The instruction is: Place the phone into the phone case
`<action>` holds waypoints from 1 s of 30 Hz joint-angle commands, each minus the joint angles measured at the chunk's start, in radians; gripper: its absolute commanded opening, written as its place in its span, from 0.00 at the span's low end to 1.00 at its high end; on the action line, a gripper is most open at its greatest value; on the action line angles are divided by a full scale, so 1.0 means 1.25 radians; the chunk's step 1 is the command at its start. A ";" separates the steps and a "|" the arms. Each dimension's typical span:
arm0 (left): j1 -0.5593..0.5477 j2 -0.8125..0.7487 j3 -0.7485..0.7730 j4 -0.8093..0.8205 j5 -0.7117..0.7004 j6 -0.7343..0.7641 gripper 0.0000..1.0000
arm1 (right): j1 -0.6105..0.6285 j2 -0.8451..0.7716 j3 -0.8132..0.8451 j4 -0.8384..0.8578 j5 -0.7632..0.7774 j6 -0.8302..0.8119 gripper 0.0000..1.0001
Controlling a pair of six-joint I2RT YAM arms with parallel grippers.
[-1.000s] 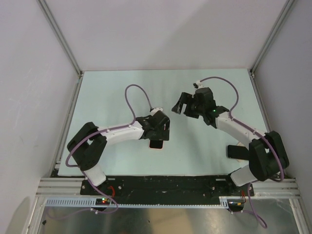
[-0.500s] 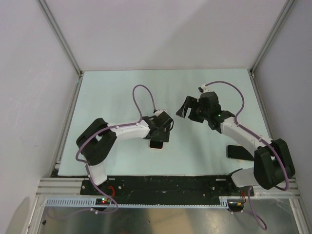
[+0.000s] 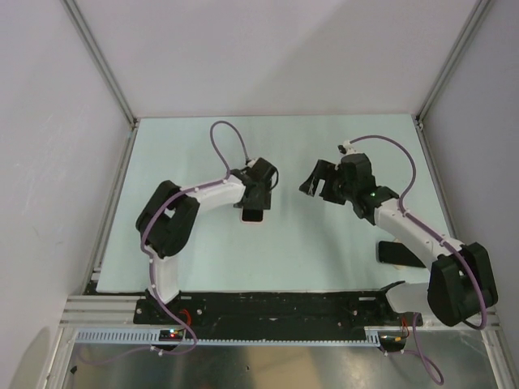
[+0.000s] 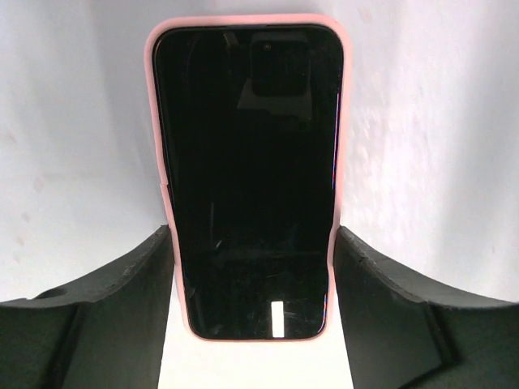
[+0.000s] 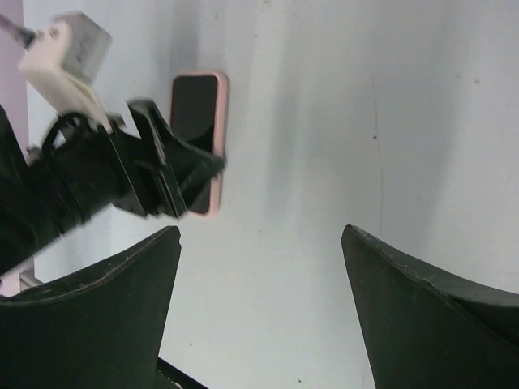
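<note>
The phone [image 4: 247,186], glossy black screen up, sits inside the pale pink phone case [image 4: 243,19], whose rim shows all round it. The two lie flat on the pale table [image 3: 195,154] left of centre, where the phone [image 3: 253,215] pokes out from under my left gripper [image 3: 256,201]. In the left wrist view my left gripper [image 4: 253,235] has its fingers [image 4: 154,267] pressed against both long sides of the case near its lower end. My right gripper [image 3: 316,180] hangs open to the right, apart from the phone [image 5: 195,105], with only bare table between its fingers [image 5: 138,275].
A dark flat object [image 3: 395,252] lies on the table near the right arm's base. Grey walls with metal frame posts [image 3: 113,89] close in the table on the left, back and right. Purple cables loop above both wrists.
My left arm has stretched away from its base and its jaws have narrowed onto the case. The cased phone has shifted farther up the table with it. The right arm drifted slightly right.
</note>
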 commanded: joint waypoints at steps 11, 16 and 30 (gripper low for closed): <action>0.163 0.096 0.177 0.007 0.048 0.177 0.52 | -0.069 -0.104 -0.076 -0.061 0.072 -0.013 0.86; 0.177 0.104 0.181 0.006 0.063 0.197 0.63 | -0.082 -0.121 -0.084 -0.099 0.128 0.007 0.88; 0.172 -0.063 0.155 0.004 0.033 0.193 1.00 | -0.138 -0.261 -0.091 -0.261 0.337 0.139 0.99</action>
